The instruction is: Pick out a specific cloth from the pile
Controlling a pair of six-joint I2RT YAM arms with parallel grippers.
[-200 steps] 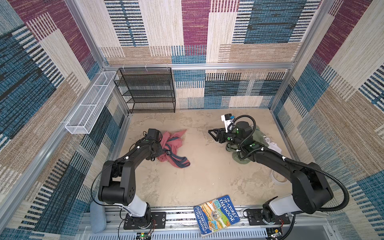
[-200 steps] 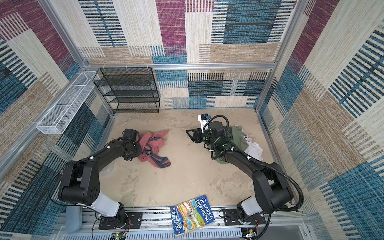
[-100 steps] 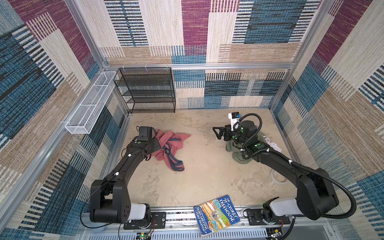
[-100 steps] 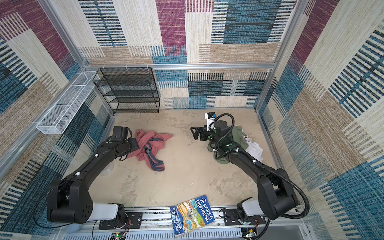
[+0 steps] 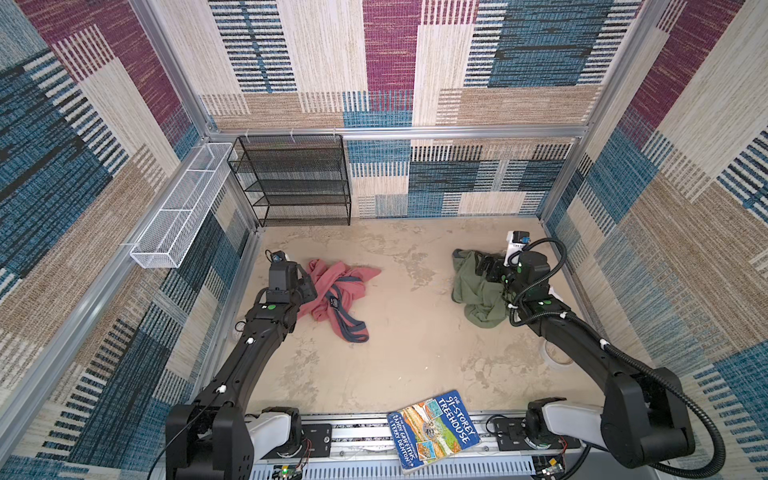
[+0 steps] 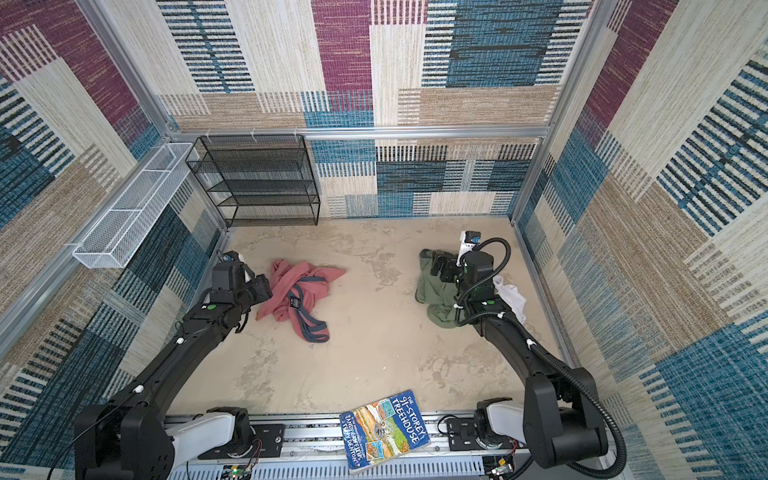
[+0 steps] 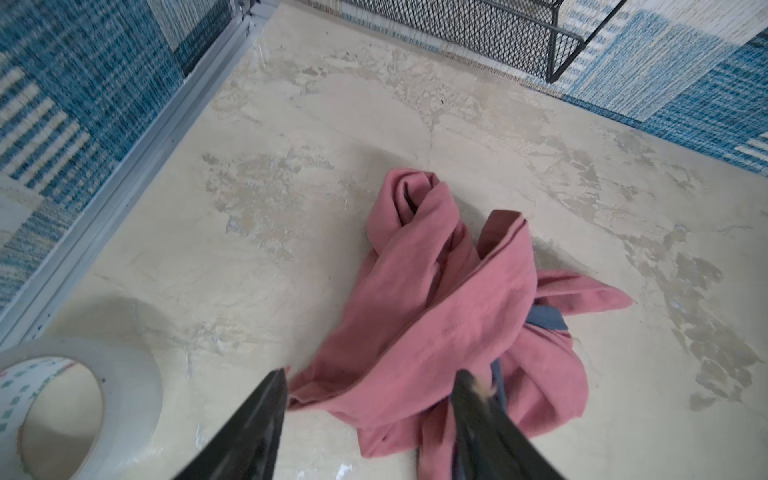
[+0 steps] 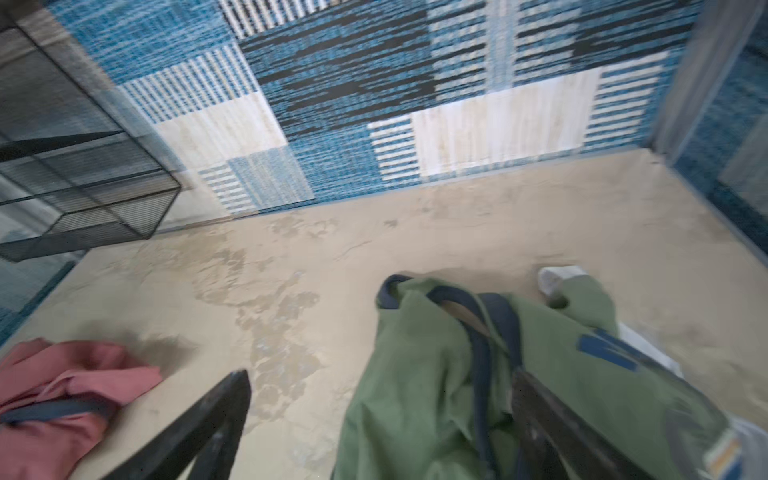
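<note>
- Target cloth (image 5: 332, 284), a salmon-pink soft garment with dark grey-blue bands, lies crumpled flat on the beige mottled tabletop (image 5: 415, 345), on the left half. It is well apart from the pile.
- I have the left gripper (image 7: 372, 376) at the cloth's left edge. Its black fingers (image 7: 257, 424) are spread, with pink fabric lying between and under the tips. I see no pinch on it.
- The pile (image 5: 478, 291) is a mound with an olive-green garment on top and a white cloth (image 6: 511, 297) poking out on its right. It sits on the right side of the tabletop towards the back wall.
- I have the right gripper (image 8: 382, 376) high over the pile with its fingers (image 8: 208, 428) spread wide. One is above green fabric and the other above bare tabletop; nothing is pinched.
- A clear tape roll (image 7: 62, 399) lies by the left wall, just beside the left arm.
- A colourful paperback book (image 5: 432, 432) lies at the near edge, partly over the metal rail.
- A black mesh shelf rack (image 5: 295, 183) stands in the back-left corner.
- A white wire basket (image 5: 178, 216) hangs on the left wall.
</note>
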